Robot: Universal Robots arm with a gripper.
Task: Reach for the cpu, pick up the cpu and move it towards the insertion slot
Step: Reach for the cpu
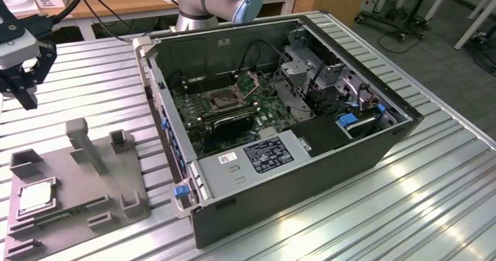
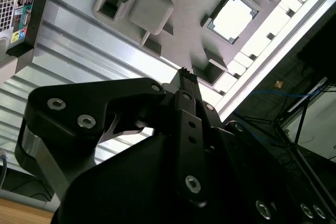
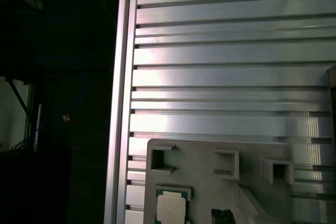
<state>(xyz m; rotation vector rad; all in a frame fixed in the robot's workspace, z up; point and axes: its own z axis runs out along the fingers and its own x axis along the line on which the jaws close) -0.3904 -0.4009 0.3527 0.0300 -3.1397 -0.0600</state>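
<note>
The cpu (image 1: 35, 197), a pale silvery square chip, lies flat in a recess of the grey fixture plate (image 1: 85, 179) at the exterior view's lower left. Both wrist views show the cpu (image 2: 233, 19) (image 3: 170, 206) in that recess. My gripper (image 1: 29, 101) hangs above the slatted table at the exterior view's far left, well behind the fixture and apart from the cpu. Its black fingers meet at one tip (image 2: 186, 75) with nothing between them. The insertion slot (image 1: 223, 101), a dark square socket with a metal frame, sits on the motherboard inside the open computer case (image 1: 310, 156).
The fixture carries upright grey posts (image 1: 85, 145) and a green memory stick (image 1: 66, 214) beside the cpu. The case's raised side wall (image 1: 166, 115) stands between the fixture and the motherboard. The aluminium table's edge (image 3: 123, 103) runs close to the fixture.
</note>
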